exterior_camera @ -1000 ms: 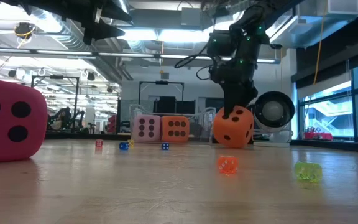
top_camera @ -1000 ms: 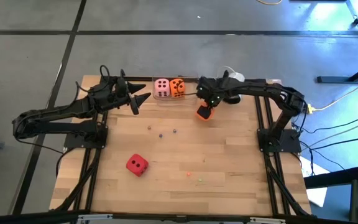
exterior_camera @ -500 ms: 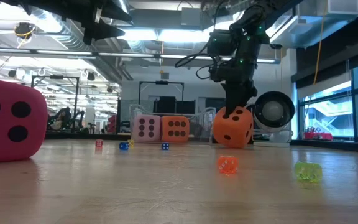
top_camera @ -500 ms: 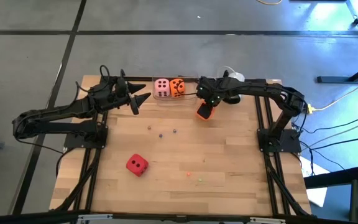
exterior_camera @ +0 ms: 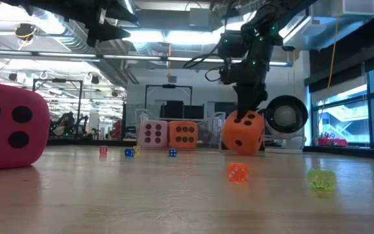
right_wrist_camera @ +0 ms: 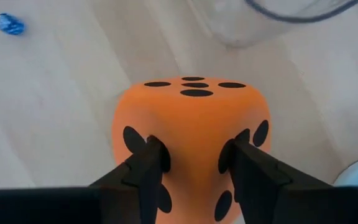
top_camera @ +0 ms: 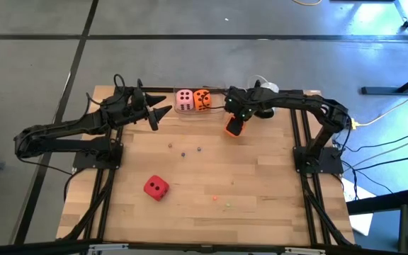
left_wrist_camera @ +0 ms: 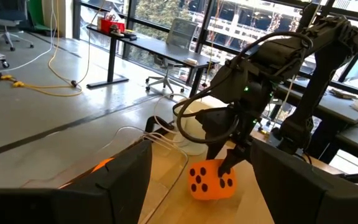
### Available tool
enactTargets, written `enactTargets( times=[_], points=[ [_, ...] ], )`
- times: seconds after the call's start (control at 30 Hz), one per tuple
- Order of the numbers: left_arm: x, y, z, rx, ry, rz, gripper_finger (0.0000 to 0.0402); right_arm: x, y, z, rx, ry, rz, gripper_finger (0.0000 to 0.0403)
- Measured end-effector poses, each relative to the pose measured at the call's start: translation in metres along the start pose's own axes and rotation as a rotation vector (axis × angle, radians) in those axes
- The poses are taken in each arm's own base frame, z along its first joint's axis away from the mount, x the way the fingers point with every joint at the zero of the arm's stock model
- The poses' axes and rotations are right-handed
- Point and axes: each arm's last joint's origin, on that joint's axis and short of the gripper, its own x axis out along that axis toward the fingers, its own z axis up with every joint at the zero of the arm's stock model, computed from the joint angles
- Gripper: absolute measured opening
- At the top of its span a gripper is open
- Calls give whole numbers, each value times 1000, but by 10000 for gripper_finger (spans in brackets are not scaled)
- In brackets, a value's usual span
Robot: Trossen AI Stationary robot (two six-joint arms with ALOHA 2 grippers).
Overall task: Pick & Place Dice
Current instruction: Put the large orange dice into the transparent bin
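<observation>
Dice are partly sorted: a pale pink die (top_camera: 184, 99) and an orange die (top_camera: 202, 99) are sitting side by side in a clear tray (top_camera: 216, 90) at the table's far edge. The right gripper (top_camera: 236, 122) is pinching a second orange die (top_camera: 233, 127) just beside the tray, apparently still to be placed. The red die (top_camera: 156, 188) is lying untouched near the front, while the left gripper (top_camera: 163, 111), fingers spread, is waiting left of the tray.

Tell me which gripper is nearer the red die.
Left. The left gripper hovers up-table from the red die; the right gripper, clamping an orange die, is farther off.
</observation>
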Motion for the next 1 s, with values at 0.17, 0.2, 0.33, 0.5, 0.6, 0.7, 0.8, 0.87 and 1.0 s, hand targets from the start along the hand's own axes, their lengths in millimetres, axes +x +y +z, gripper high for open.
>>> enactTargets(
  times=[0.17,0.2,0.33,0.5,0.6,0.7,0.8,0.87,1.0],
  points=[
    [0,0,0,0,0,0,268,-13,4,-1,-31,-35,134,159],
    [0,0,0,2,0,0,269,-16,6,-1,-37,-46,172,159],
    [0,0,0,16,0,1,268,-28,11,4,-57,-135,326,159],
    [0,0,0,17,-1,1,267,-46,15,26,-49,-399,425,159],
    [0,0,0,17,-1,1,267,-57,16,42,-30,-593,410,160],
    [0,0,0,17,0,1,268,-64,13,58,14,-798,268,160],
    [0,0,0,17,-2,-2,269,-57,8,71,83,-924,111,161],
    [-3,0,3,20,-20,-7,268,-49,6,77,100,-962,57,161],
    [-18,-3,21,71,-124,-28,267,-32,2,89,69,-1042,17,162]
  ],
)
